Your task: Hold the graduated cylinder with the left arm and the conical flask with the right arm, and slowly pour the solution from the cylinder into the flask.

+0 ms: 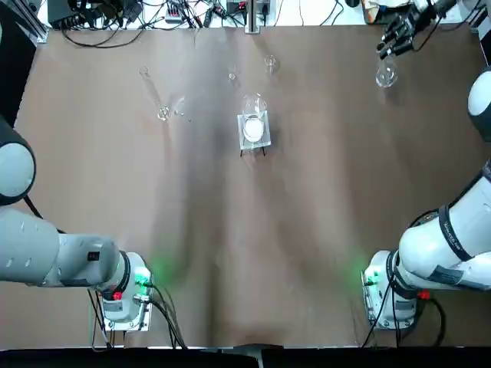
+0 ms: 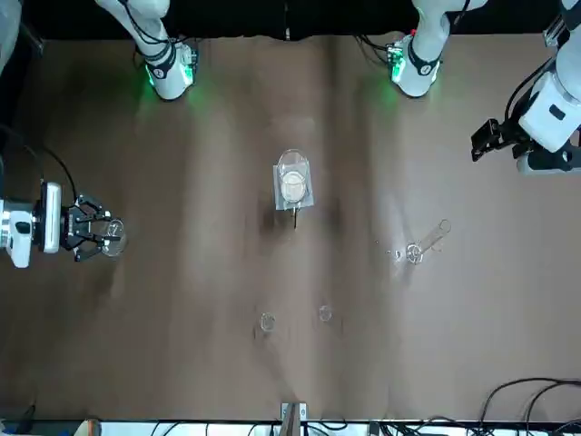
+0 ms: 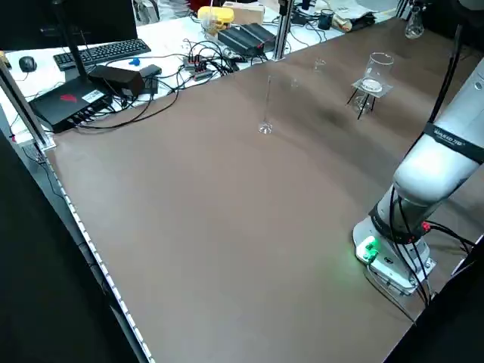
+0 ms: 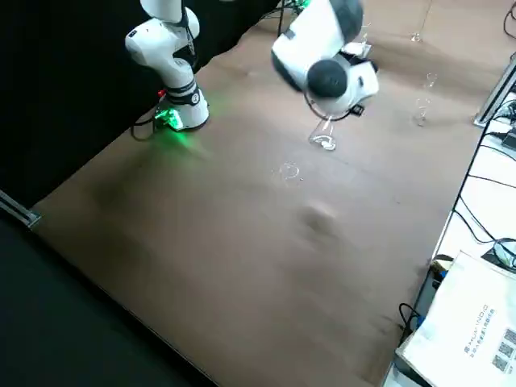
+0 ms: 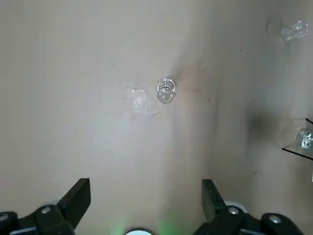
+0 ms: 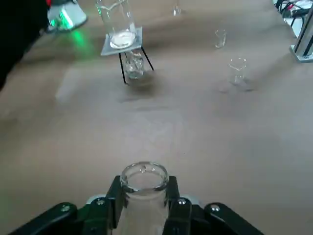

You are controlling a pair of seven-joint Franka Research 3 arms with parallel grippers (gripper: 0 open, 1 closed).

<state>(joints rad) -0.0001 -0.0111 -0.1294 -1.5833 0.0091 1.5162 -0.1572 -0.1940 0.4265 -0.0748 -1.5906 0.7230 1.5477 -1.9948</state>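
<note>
The graduated cylinder (image 1: 153,93) stands upright and alone at the far left of the table, also in the front view (image 2: 427,240) and the left side view (image 3: 266,106). My left gripper (image 5: 144,198) hovers high over the table, open and holding nothing, with the cylinder (image 5: 166,91) seen from above some way beyond its fingers. The conical flask (image 1: 386,74) is upright at the far right corner. My right gripper (image 1: 393,47) is shut on its neck; the fingers (image 6: 113,196) press against both sides of the flask (image 6: 145,177), also in the front view (image 2: 112,238).
A glass vessel with white contents (image 1: 254,126) sits on a small stand mid-table. Two tiny glass pieces (image 1: 270,63) (image 1: 232,76) stand behind it. Cables and electronics (image 3: 113,76) line the far edge. The arm bases (image 1: 126,295) (image 1: 387,291) sit at the near edge.
</note>
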